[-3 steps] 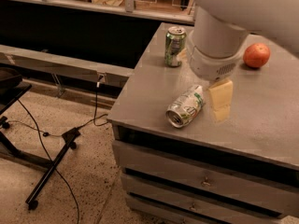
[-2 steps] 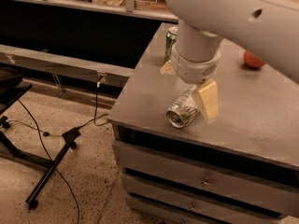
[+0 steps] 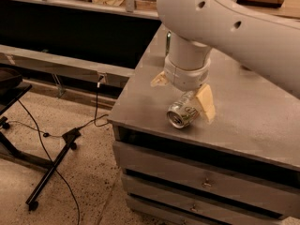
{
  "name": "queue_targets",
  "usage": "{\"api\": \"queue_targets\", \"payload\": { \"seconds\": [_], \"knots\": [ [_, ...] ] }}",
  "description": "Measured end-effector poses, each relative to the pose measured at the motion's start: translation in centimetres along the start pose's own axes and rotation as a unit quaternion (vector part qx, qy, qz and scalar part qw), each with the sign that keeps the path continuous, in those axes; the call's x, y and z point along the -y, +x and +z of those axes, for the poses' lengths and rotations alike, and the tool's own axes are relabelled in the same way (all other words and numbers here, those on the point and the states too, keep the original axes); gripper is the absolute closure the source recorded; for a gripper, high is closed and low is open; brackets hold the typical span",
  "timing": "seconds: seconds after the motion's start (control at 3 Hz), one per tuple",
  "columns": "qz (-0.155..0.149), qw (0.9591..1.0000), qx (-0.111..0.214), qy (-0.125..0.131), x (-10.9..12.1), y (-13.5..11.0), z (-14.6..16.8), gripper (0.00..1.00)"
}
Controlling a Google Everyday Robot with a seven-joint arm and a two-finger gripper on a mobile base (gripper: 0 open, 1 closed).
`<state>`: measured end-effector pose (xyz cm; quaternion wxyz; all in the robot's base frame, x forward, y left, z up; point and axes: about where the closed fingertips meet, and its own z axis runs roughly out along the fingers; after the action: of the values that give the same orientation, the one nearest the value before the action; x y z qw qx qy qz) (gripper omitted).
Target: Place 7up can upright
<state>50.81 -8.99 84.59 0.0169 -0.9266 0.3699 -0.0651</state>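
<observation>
Grey cabinet top [image 3: 243, 121] with stacked drawers [image 3: 187, 170] beneath, surface dull and flat. Close to its front edge: 7up can [image 3: 182, 112], lying on its side, not upright, round silver end turned toward the front left. Directly above the can: gripper [image 3: 181, 100], hanging from a thick white arm [image 3: 225, 27] that extends up and to the right of the can. Tan fingers [image 3: 205, 103] spread wide, one just right of the can, the other up and to its left, so set astride the can. Contact between fingers and can: cannot tell. Well apart to the left of the can, down on the speckled floor [image 3: 93, 186]: black stand [image 3: 51, 170] with trailing cables [image 3: 97, 107]. Behind the can, beyond the far edge of the top: long dark shelving [image 3: 70, 32] running across the back.
</observation>
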Motion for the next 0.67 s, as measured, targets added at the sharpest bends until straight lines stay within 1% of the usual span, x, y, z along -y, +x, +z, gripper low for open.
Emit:
{"api": "queue_targets", "payload": {
  "seconds": [0.33,0.67],
  "knots": [
    [0.015,0.9998,0.010,-0.007,0.15,-0.15,0.37,0.00],
    [0.045,0.9982,0.030,-0.024,0.01,-0.65,1.08,0.00]
  ]
}}
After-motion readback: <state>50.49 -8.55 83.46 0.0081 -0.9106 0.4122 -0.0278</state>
